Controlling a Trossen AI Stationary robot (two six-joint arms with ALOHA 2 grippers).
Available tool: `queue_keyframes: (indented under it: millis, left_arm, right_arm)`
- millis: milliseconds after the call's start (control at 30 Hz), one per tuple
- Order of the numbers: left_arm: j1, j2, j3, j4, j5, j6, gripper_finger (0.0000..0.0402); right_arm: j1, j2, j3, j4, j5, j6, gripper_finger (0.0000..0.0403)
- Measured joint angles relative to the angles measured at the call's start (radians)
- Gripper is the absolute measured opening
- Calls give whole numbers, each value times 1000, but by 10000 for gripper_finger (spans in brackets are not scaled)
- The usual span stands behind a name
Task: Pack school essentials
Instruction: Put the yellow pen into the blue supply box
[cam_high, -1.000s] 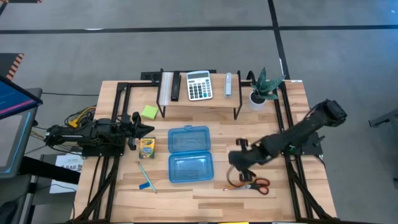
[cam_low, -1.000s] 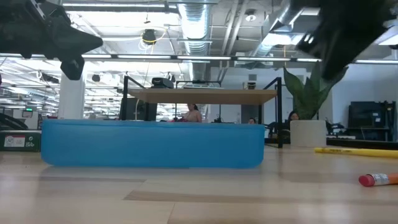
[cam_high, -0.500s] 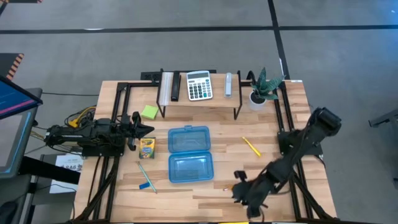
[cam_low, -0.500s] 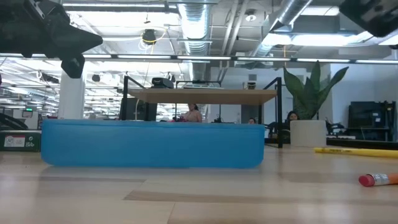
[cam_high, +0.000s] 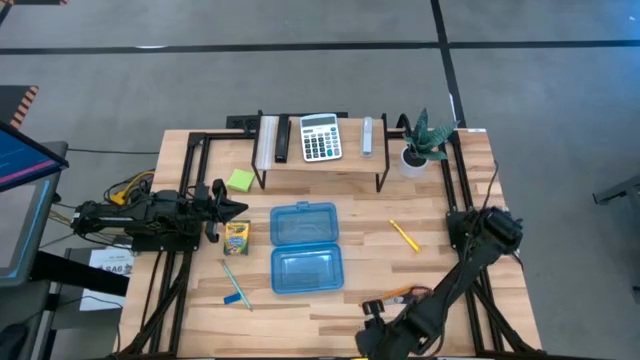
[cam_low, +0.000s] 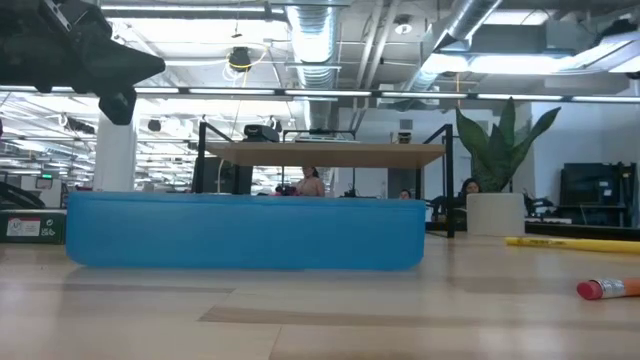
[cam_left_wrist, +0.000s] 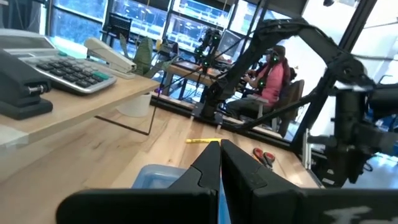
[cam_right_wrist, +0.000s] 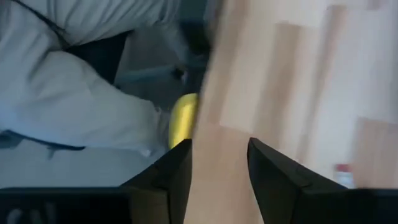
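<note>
An open blue case (cam_high: 305, 246) lies at the table's middle. Left of it are a crayon box (cam_high: 236, 237), a green sticky-note pad (cam_high: 239, 180) and a blue pen (cam_high: 236, 286). A yellow pencil (cam_high: 403, 235) lies right of the case, and red-handled scissors (cam_high: 419, 294) with an orange pencil (cam_high: 392, 296) lie nearer the front. My right gripper (cam_high: 372, 335) hangs open over the table's near edge (cam_right_wrist: 208, 118), past the scissors, with nothing between its fingers (cam_right_wrist: 177, 171). My left gripper (cam_high: 236, 208) waits shut at the table's left, above the crayon box.
A raised shelf (cam_high: 320, 160) at the back carries a calculator (cam_high: 320, 137) and other small items. A potted plant (cam_high: 420, 142) stands at the back right. A person's pale clothing (cam_right_wrist: 74, 99) shows beyond the near edge. Bare wood lies in front of the case.
My right gripper has swung from above the table right of the case toward the near edge, passing over the scissors, and has left the low view. The yellow pencil, covered by the arm before, now shows. The left arm has kept still.
</note>
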Motion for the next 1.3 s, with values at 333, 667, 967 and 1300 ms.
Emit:
queue_keyframes:
  millis: [333,667,967,1300]
  left_arm:
    - [0,0,0,8,0,-63,0]
    - [0,0,0,64,-14,-31,0]
    - [0,0,0,64,-14,-25,0]
    - [0,0,0,62,-11,-24,0]
  right_arm:
    - [71,93,43,-40,-13,126,176]
    - [89,102,43,-30,67,152,177]
    - [90,125,43,10,89,151,177]
    - [107,137,41,29,90,179,177]
